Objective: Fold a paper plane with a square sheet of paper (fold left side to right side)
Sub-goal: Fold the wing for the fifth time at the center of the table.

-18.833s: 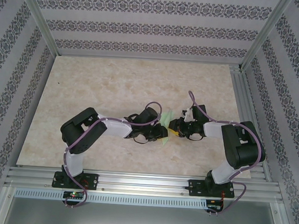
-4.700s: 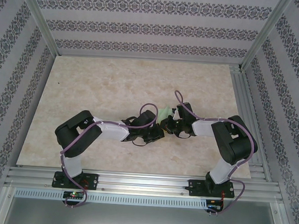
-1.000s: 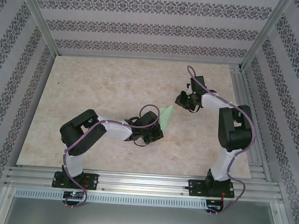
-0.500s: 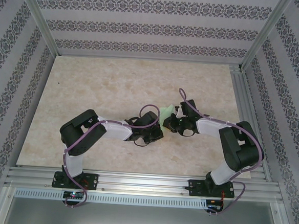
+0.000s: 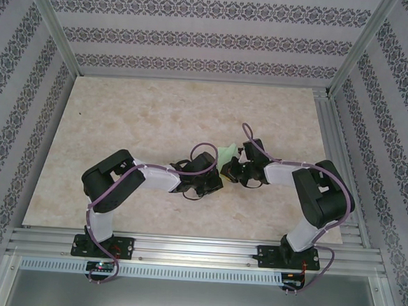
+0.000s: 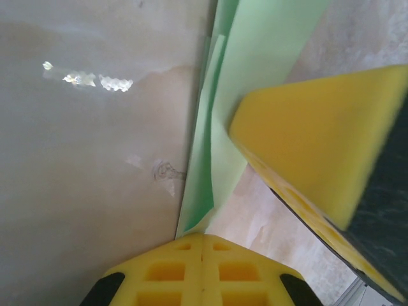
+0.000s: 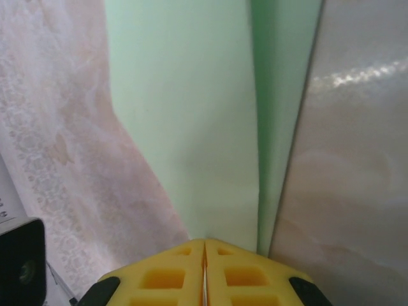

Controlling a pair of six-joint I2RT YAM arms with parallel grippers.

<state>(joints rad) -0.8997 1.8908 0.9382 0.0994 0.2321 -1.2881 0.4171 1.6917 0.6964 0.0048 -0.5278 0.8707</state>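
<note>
The sheet of paper (image 5: 225, 153) is pale green, folded into a narrow pointed wedge, and lies on the table between both arms. My left gripper (image 5: 218, 176) is shut. In the left wrist view its yellow fingertips meet at the paper's (image 6: 255, 57) near end, where the left gripper (image 6: 203, 237) touches a slightly lifted flap. My right gripper (image 5: 226, 168) is shut too, its tips (image 7: 204, 241) set against the flat face of the paper (image 7: 191, 115) beside a long crease. One right finger (image 6: 319, 146) crosses over the paper in the left wrist view.
The marble-patterned table (image 5: 137, 113) has free room to the left and at the back. Patterned walls enclose it, and an aluminium rail (image 5: 197, 250) runs along the near edge by the arm bases.
My right gripper swung from the back right down to the paper and closed against it beside the left gripper. The left arm and the paper stayed put.
</note>
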